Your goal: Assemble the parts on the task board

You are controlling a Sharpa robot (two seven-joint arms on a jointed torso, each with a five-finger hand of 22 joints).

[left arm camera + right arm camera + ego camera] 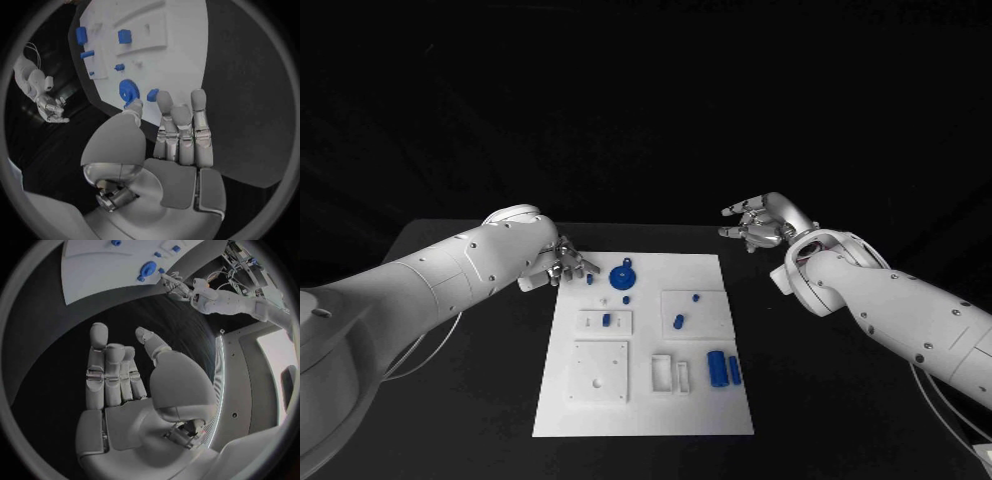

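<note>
The white task board lies in the middle of the black table. A blue gear rests near its far edge, with a small blue piece left of it. My left hand hovers at the board's far left corner, fingers stretched out and holding nothing. In the left wrist view its fingertips reach close to the gear and the small piece. My right hand floats beyond the board's far right corner, open and holding nothing. Its palm faces the board.
More blue parts lie on the board: a small one mid-board, one on a raised plate, and two long ones at the right. White raised blocks sit on the near left half. Black table surrounds the board.
</note>
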